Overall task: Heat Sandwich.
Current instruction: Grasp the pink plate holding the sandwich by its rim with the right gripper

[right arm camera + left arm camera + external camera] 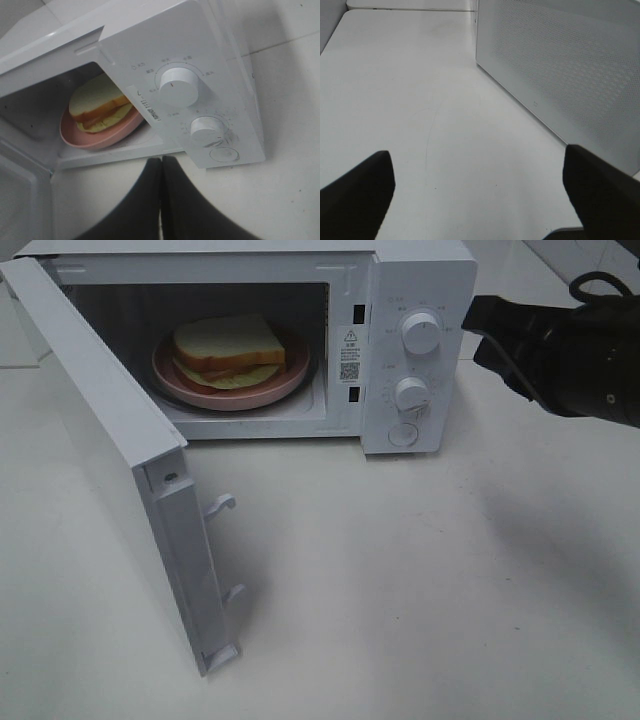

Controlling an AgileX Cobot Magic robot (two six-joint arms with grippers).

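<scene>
Sitting on the pink plate (235, 400) inside the open microwave (420, 280), the sandwich (228, 348) looked soft, light and easy to squash, so holding the plate's rim seemed safer. The right gripper (161, 165) was pinched closed, holding nothing. The left gripper (476, 152) was spread wide.

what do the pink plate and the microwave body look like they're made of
Plate: smooth pink with a soft sheen, likely plastic, possibly glazed ceramic. Microwave body: flat matte white panels with crisp edges, probably painted sheet metal.
</scene>
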